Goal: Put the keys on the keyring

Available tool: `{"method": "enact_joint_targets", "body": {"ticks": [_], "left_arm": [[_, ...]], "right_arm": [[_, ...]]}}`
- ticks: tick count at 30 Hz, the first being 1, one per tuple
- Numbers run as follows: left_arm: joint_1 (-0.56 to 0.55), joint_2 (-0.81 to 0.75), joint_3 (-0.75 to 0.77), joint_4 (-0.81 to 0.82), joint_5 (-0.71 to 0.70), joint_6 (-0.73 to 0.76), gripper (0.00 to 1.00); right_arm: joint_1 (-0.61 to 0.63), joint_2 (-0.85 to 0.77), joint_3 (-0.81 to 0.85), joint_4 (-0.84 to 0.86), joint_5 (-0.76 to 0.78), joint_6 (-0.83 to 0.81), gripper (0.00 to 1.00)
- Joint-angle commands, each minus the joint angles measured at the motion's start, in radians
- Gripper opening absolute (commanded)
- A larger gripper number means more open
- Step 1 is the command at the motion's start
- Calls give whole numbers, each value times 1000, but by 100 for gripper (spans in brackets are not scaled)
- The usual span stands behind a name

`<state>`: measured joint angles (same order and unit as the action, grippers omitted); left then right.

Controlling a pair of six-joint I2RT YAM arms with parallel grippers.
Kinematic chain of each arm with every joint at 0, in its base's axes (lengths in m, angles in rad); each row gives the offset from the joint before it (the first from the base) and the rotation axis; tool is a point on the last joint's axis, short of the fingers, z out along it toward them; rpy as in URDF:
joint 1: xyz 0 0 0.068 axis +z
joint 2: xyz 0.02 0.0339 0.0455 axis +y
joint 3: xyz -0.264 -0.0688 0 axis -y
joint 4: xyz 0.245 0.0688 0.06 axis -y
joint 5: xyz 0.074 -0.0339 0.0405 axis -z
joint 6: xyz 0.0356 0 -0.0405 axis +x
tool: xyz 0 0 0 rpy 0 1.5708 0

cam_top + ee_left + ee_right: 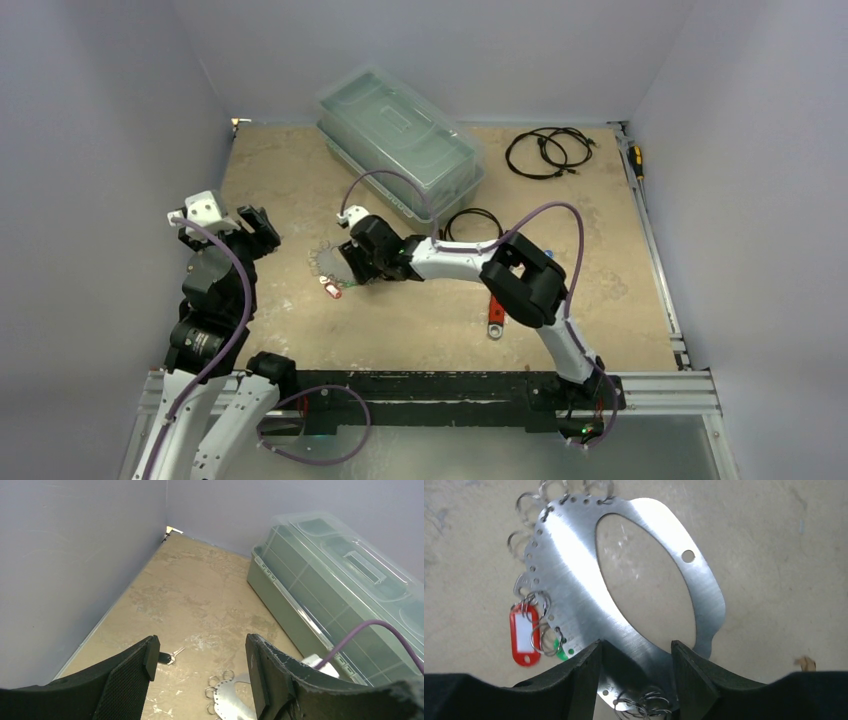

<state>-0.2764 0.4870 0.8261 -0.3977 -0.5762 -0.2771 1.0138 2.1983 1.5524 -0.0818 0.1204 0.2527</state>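
Silvery keyring [569, 570] lies mid-surface, red-tagged key [524, 635] attached; right gripper [635, 649] half-open over its rim, holding nothing, and left gripper [201, 645] by the left edge gapes wide, empty too.

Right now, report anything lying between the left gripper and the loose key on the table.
Nothing visible does. The left gripper hangs open over the bare table. The key lies beside one fingertip, partly hidden by it. The keyring sits to the side, apart from the key.
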Motion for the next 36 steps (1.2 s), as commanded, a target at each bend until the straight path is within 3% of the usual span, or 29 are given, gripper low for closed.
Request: {"method": "enact_joint_targets", "body": {"ticks": [1, 11, 25, 29, 36], "left_arm": [[-6, 9, 2, 26, 9, 3, 65], [-14, 6, 1, 25, 8, 3, 65], [-17, 15, 1, 22, -6, 7, 65], [-17, 9, 0, 23, -12, 9, 65], [-17, 13, 0, 23, -14, 11, 65]], "right_arm": [[3, -77, -182, -75, 27, -3, 56], [31, -294, -474, -43, -31, 66, 55], [63, -575, -604, 78, -57, 49, 55], [63, -584, -620, 105, -129, 33, 56], [63, -547, -621, 154, -403, -13, 56]]}}
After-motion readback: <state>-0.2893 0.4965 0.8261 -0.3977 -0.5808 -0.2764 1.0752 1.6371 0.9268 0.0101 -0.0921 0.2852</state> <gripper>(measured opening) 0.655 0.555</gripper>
